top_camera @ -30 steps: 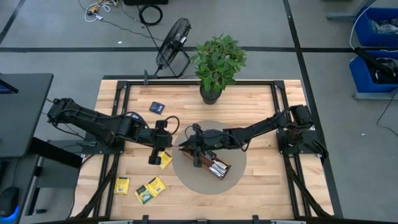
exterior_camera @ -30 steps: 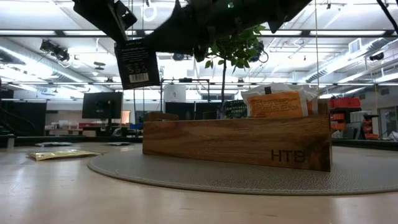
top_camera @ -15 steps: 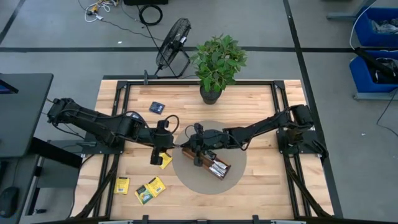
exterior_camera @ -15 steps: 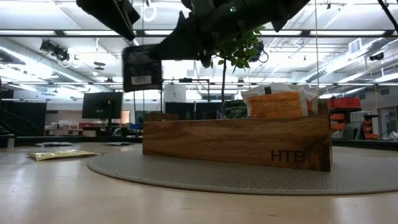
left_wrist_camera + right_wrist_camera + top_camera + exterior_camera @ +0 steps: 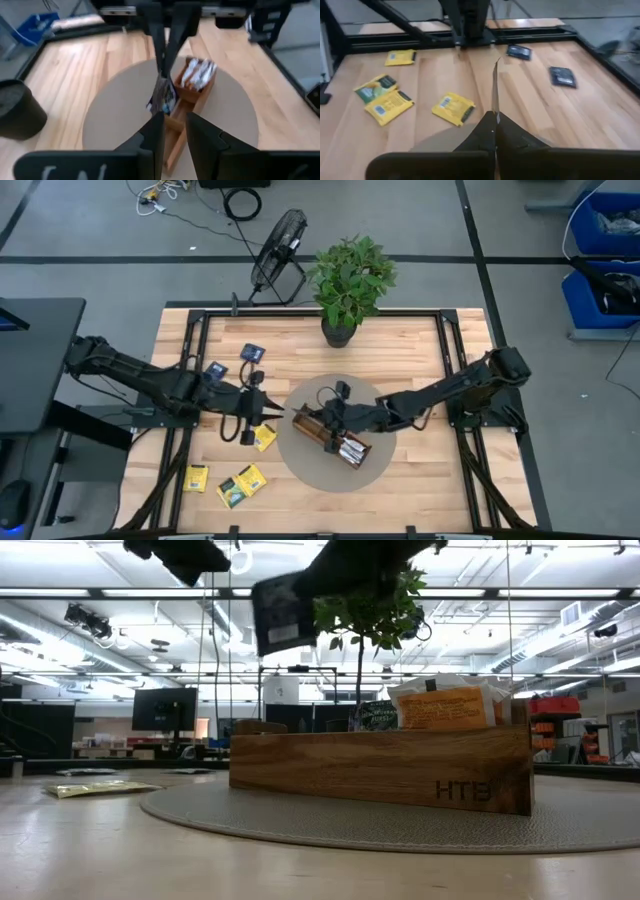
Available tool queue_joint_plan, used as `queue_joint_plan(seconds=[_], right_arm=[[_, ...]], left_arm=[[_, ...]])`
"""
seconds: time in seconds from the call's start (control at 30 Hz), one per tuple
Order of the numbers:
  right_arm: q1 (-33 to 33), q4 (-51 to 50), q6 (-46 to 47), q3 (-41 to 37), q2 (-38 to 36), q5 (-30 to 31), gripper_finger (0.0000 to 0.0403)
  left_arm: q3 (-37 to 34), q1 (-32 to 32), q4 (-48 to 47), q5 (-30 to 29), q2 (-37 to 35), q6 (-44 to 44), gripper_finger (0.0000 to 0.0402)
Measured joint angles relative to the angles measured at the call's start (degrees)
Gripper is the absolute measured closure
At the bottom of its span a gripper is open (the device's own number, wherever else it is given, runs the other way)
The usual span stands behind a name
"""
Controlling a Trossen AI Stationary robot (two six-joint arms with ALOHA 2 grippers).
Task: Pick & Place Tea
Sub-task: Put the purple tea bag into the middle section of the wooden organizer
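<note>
My right gripper (image 5: 494,131) is shut on a dark navy tea sachet (image 5: 162,97), which hangs in the air over the left end of the long wooden tray (image 5: 335,438). The low view shows the same sachet (image 5: 280,612) high above the tray (image 5: 380,768). My left gripper (image 5: 173,134) stands open just to the sachet's left and touches nothing. Orange-and-white sachets (image 5: 440,708) stand upright in the tray. Yellow sachets (image 5: 264,437) (image 5: 241,485) and navy ones (image 5: 254,352) lie flat on the table. My right gripper pinches the navy sachet's upper edge (image 5: 162,82) between its two fingers. The fingers (image 5: 167,45) come slanting down from the table's right side. The sachet hangs below them, a little tilted, lifted clear of tray and table.
The tray lies on a round grey mat (image 5: 375,465) at the table's middle. A potted plant (image 5: 350,285) stands at the far edge, and a fan (image 5: 277,250) is on the floor behind the table. Another yellow sachet (image 5: 197,477) lies near the front left.
My left gripper has opened, let go of the navy sachet and risen a little. My right gripper has shut on the sachet and carried it up and toward the right, over the tray's left end. The sachet has tilted.
</note>
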Motion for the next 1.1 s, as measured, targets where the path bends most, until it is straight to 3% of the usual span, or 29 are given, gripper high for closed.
queue_joint_plan(seconds=[0.27, 0.4, 0.77, 1.1], right_arm=[[5.5, -2.9, 12.7, -4.7, -3.3, 15.6, 0.0403], [8.0, -7.0, 22.1, -5.8, -3.3, 19.9, 0.0403], [13.8, -12.2, 37.4, -6.1, -2.4, 24.8, 0.0403], [13.9, -7.2, 40.4, -8.5, 2.2, 24.1, 0.0403]], left_arm=[[-8.3, -0.1, 7.7, -4.7, -5.7, 0.5, 0.0317], [-10.0, 0.0, 8.4, -5.9, -7.8, 0.6, 0.0317], [-10.1, 0.4, 12.5, -5.7, -9.4, 5.9, 0.0317], [-10.1, 0.5, 16.6, -0.3, -9.3, 6.3, 0.0317]])
